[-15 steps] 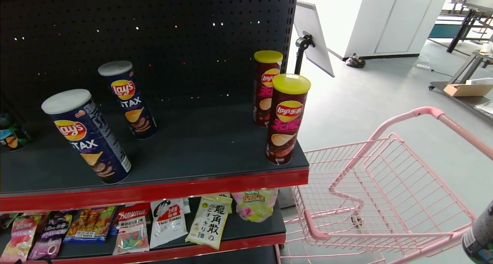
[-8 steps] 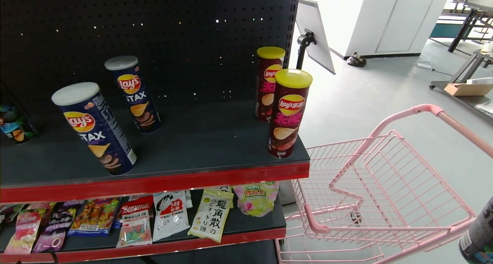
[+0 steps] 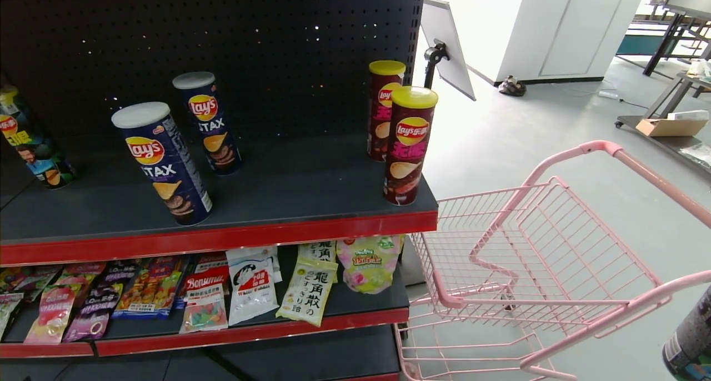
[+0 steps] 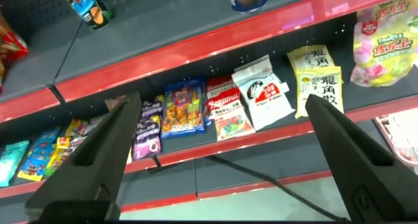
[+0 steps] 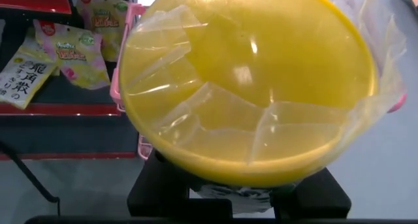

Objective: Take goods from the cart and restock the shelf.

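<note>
Four cans stand upright on the upper shelf (image 3: pixel 300 184): two navy cans (image 3: pixel 164 164) left of centre and two maroon cans (image 3: pixel 410 148) with yellow lids at the right end. In each pair one stands behind the other. The near maroon one sits right at the shelf's front right corner. Bare shelf runs between the two pairs. One more can (image 3: pixel 33 148) stands at the far left, by the pegboard (image 3: pixel 250 48).

We see the right gripper (image 5: pixel 238 188) clamped on the yellow-lidded can (image 5: pixel 255 87), with loose clear film lying across its lid. In the head view that can shows at the near right corner, right of the pink cart (image 3: pixel 605 148) and well apart from the shelf. The cart's wire basket and near rim sit between it and the shelf's right end.

The left gripper (image 4: pixel 222 159) has its fingers (image 4: pixel 98 159) spread wide, holding nothing. It faces the lower shelf (image 4: pixel 287 134) and its row of snack bags (image 4: pixel 255 100).

Farther off on the right we see a white board on a stand (image 3: pixel 447 48) and a cardboard box (image 3: pixel 669 126).
</note>
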You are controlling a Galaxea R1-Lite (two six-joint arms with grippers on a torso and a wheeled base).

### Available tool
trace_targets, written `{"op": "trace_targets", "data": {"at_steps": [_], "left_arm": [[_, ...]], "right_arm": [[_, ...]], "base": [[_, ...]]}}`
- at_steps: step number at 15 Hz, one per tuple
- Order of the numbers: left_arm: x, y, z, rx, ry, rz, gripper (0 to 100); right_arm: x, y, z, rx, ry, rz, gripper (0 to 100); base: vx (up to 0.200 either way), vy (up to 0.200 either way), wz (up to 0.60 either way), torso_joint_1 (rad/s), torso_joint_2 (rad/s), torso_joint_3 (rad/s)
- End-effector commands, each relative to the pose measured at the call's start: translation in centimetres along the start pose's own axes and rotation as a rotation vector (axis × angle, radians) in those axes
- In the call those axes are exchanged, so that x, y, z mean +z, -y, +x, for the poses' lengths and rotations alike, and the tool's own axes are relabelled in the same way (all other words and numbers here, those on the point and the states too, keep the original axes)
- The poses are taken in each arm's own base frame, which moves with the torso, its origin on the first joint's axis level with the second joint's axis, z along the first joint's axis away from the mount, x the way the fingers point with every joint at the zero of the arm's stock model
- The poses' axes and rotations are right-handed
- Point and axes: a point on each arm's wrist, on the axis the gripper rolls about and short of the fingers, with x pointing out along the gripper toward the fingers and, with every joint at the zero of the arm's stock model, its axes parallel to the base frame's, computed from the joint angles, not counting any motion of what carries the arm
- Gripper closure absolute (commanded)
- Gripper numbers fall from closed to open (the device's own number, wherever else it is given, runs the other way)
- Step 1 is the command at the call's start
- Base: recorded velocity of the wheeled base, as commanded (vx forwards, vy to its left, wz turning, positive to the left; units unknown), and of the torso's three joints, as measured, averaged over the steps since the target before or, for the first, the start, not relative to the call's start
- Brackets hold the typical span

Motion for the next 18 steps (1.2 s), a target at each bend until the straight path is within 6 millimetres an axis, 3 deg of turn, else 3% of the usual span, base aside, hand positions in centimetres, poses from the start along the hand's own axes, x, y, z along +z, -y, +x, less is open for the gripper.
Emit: {"op": "trace_targets", "data": {"at_steps": [1,18], "left_arm": [[0.0,0.0,0.0,0.0,0.0,-0.001,0],[0.1,0.0,-0.1,0.002,0.007,-0.001,0]], "right_arm": [[0.0,0.0,0.0,0.0,-0.001,0.0,100],[-1.3,-0.1,-1.0,-0.009,0.024,-0.012,100]], "base": [[0.0,0.2,0.0,-0.002,-0.01,0.002],[0.0,0.2,0.0,0.004,0.0,0.003]]}}
